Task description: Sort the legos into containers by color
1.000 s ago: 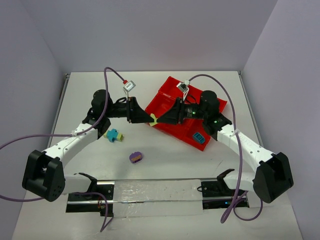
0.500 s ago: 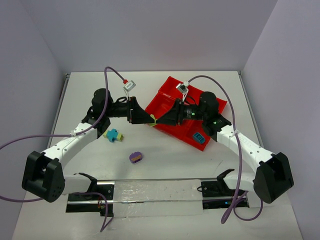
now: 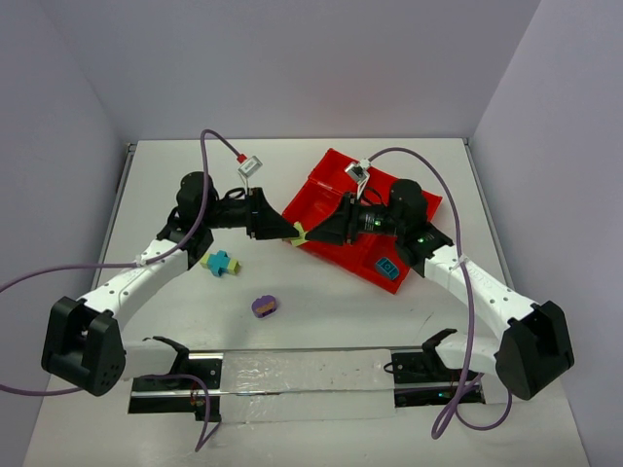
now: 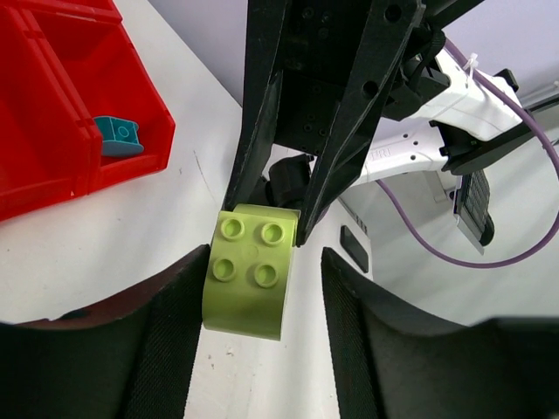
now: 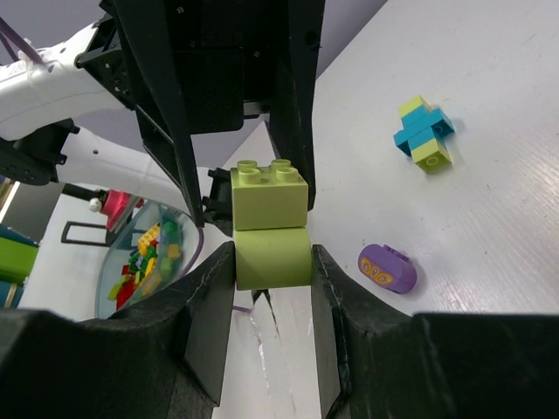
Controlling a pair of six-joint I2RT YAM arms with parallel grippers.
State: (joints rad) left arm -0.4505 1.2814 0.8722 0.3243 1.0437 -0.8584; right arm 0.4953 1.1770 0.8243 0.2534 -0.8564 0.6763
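Where the two arms meet over the middle of the matte white tabletop (image 3: 331,311), two joined glossy lime-yellow bricks hang in the air just off the near-left edge of the red tray (image 3: 321,185). They form a chunky square block of smooth plastic with rounded corners and four round studs on one face. From the right wrist it shows a studded upper half above a plain lower half, with a seam between them. The right fingers (image 5: 205,340), broad and black, are closed tight on the plain half, pressing both its sides. The left fingers (image 4: 162,349), black with a coarse, woven-looking surface, stand partly spread on either side of the studded half. Bare tabletop shows between one of them and the block, so they have no hold of it. The tray is bright hard plastic with low divider walls, set askew toward the far right of the tabletop, and a teal brick (image 3: 387,268) lies in its nearest compartment. A teal and yellow cross-shaped stack (image 3: 221,263) and a rounded purple brick (image 3: 264,305) with an orange print lie apart on the tabletop, left of centre.
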